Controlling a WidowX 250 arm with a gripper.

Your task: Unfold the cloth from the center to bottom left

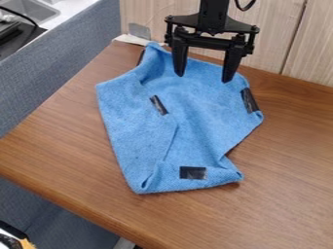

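The black gripper (203, 78) hangs over the upper part of the cloth, its two fingers spread apart and pointing down with nothing between them. Below it the blue cloth (201, 116) lies rumpled on the wooden table, with a fold running down its middle and folded-over parts at the left and along the bottom. Black tape patches mark it near the center, at the right edge, at the bottom and at the upper left. Whether the fingertips touch the cloth I cannot tell.
The wooden table (292, 160) extends to the right and front of the cloth. Behind it stands a light wooden wall (286, 29). A grey-blue partition (65, 63) runs along the left edge, with a sink (32, 9) beyond it.
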